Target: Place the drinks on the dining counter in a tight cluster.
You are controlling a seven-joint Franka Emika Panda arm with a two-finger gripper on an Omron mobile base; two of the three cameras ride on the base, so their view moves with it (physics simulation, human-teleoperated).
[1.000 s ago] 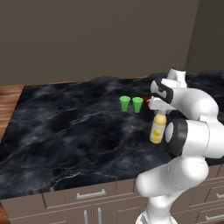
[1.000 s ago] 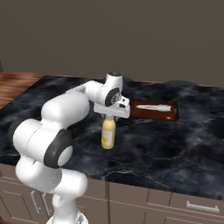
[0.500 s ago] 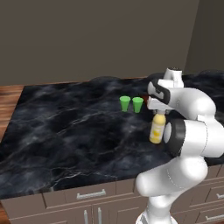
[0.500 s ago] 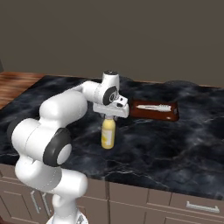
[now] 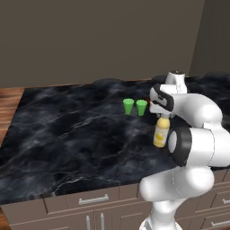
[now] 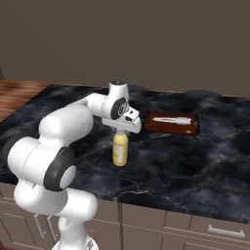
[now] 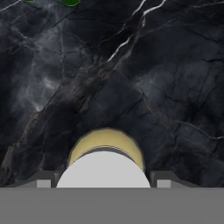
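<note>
The yellow bottle [image 5: 161, 133] with a pale grey cap stands upright on the black marble dining counter [image 5: 67, 134], near its front edge. My gripper [image 5: 162, 116] comes down on it from above, open around the cap. From the right, the same bottle [image 6: 120, 151] shows under the gripper [image 6: 121, 133]. In the hand view the grey cap and yellow shoulder [image 7: 105, 146] sit between the two fingertips [image 7: 43, 180], which stand open at the cap's sides. The bottle's base looks level with the counter top; whether it touches I cannot tell.
Two small green cups [image 5: 128, 106] [image 5: 141, 107] stand just behind and left of the bottle. A brown tray [image 6: 193, 128] with a long white item lying on it sits to the right. The counter [image 6: 195, 166] stretches broad and dark to the left.
</note>
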